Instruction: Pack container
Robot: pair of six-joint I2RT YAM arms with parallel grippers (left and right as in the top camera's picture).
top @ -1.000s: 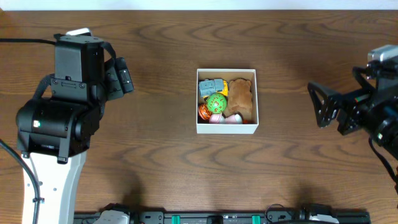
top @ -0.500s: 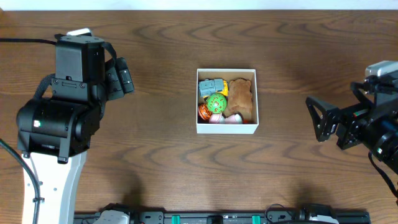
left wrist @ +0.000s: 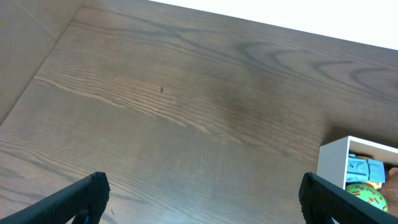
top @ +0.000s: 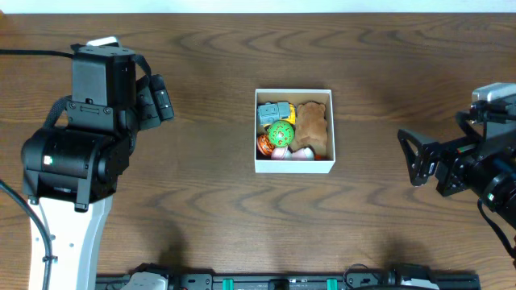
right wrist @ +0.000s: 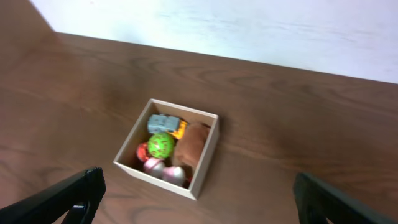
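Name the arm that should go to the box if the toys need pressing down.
Right, probably. The right gripper points its open jaws at the container, and its wrist view shows the whole box. The left gripper sits farther off, with only a box corner in its view.

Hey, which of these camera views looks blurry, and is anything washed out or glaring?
Right wrist view: soft throughout, the container and its toys smeared, the pale wall behind overexposed. Left wrist view: sharper wood grain, top right corner blown white. Overhead view: crispest, evenly lit, no strong glare on the table.
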